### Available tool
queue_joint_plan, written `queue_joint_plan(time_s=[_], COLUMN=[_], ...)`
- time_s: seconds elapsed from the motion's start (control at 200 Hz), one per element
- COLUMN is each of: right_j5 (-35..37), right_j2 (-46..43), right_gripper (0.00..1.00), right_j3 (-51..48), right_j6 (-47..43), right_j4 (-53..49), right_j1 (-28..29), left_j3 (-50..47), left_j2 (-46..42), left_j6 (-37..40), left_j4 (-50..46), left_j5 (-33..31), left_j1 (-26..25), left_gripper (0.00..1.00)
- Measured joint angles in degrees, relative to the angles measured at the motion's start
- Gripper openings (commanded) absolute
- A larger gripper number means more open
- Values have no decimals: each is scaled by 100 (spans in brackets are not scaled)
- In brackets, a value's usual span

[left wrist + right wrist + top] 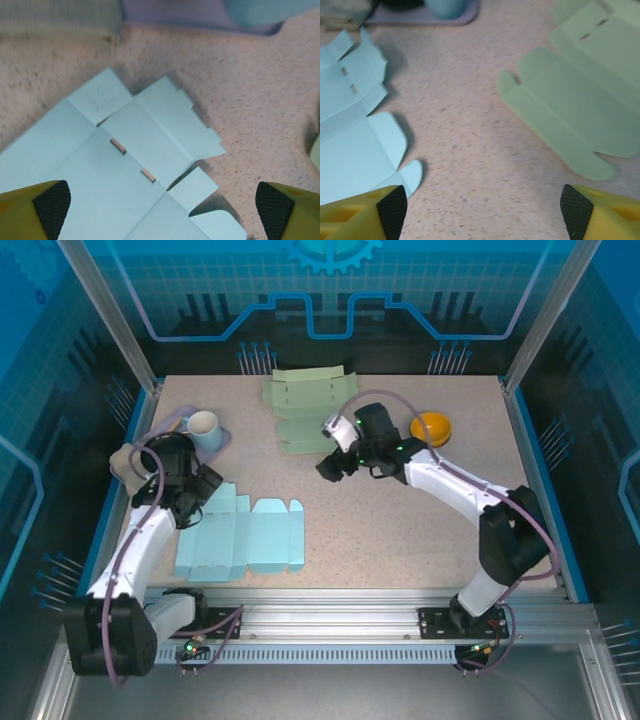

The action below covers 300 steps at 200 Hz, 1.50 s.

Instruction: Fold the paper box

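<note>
My left jaws hang wide apart over the upper-left end of the flat blue box blank (255,540). It lies on the surface (400,530) at lower left of the top view, long axis running left to right. My right jaws, also apart, sit mid-frame just below the green blanks (300,410), farther from it.

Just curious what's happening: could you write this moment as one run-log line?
box: blue sheet flat, unfolded | left hand: open, over blue sheet | right hand: open, over table beside green sheet | held: nothing
</note>
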Motion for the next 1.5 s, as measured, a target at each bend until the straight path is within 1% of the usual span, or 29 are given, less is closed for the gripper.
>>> queue_joint_plan(time_s=[0.145,0.225,0.285,0.41,0.585,0.665,0.695,0.88,0.96,1.13,1.2,1.281,1.316,1.371,1.381,1.501], right_j5=[-31,-33,-52,-142,-177,-175,-179,-243,-245,-240,-232,-232,-234,-238,-238,-219], right_j2=[264,269,269,260,208,151,122,-39,-70,-109,-149,-216,-264,-352,-363,-664], right_gripper=[81,81,81,80,80,80,77,77,76,76,76,76,76,76,76,77], right_j3=[166,166,166,162,160,160,160,160,157,133,127,127,125,118,118,76], right_j6=[-232,-304,-348,-426,-577,-662,-691,-813,-852,-894,-920,-962,-984,-1010,-1010,-1043], right_j4=[-315,-411,-415,-492,-693,-791,-824,-988,-1012,-1104,-1178,-1255,-1287,-1331,-1338,-1403], right_j1=[267,326,330,337,474,560,590,680,686,761,813,866,890,903,903,903], left_j3=[87,354,612,957,1073,1073,1075,1193,1237,1397,1397,1397,1397,1397,1397,1397], left_j2=[612,1056,1386,1858,2194,2293,2341,2671,2750,3049,3132,3182,3187,3187,3187,3145], left_j6=[-710,-1038,-1224,-1480,-1805,-1878,-1899,-1919,-1910,-1821,-1816,-1832,-1818,-1781,-1792,-1762], left_j4=[140,37,-26,-15,-20,15,50,348,457,518,518,544,557,575,579,623], left_j5=[96,85,66,20,-118,-177,-203,-393,-479,-595,-616,-627,-627,-623,-623,-601], left_j1=[2,0,0,0,0,0,0,0,0,0,0,0,0,0,0,-11], left_gripper=[96,95,92,87,79,77,76,73,71,61,54,39,29,3,0,0])
